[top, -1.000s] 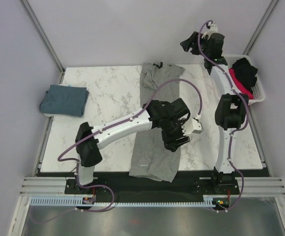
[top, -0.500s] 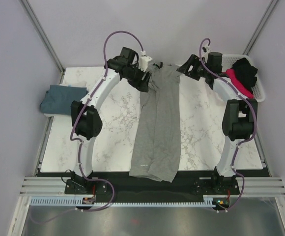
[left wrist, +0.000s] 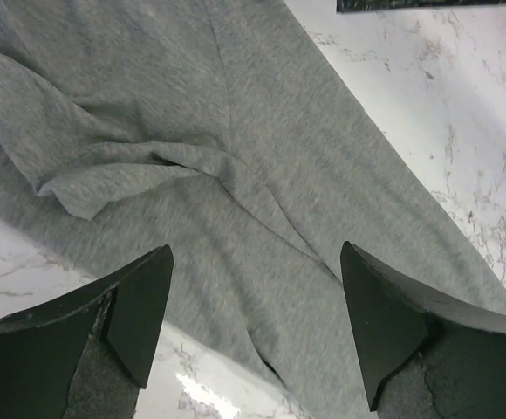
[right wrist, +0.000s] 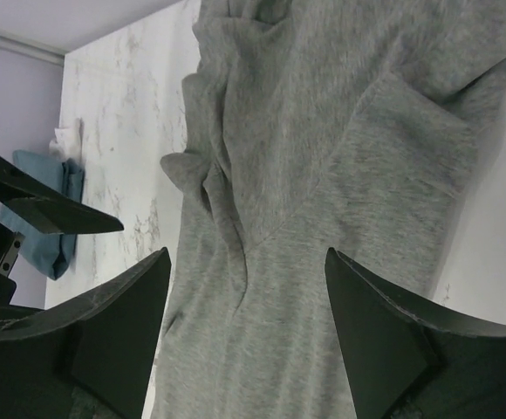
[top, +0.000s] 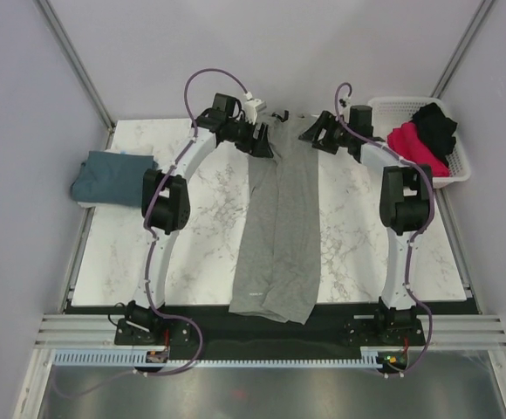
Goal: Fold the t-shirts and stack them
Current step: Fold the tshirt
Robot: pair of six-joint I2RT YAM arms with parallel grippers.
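The heather grey t-shirt lies as a long narrow strip down the middle of the marble table, its near end hanging over the front edge. My left gripper is open over the strip's far left edge. My right gripper is open over its far right edge. In the left wrist view the open gripper hovers over wrinkled grey cloth and holds nothing. In the right wrist view the open gripper is also empty above the grey cloth. A folded teal-blue t-shirt lies at the left edge.
A white basket at the far right holds a magenta-pink shirt and a black shirt. Bare marble table shows on both sides of the grey strip. Grey walls stand close to the table's edges.
My left arm swung from the middle of the grey shirt to its far end. My right arm came down from high up to the far end. The shirt's far part is now narrower.
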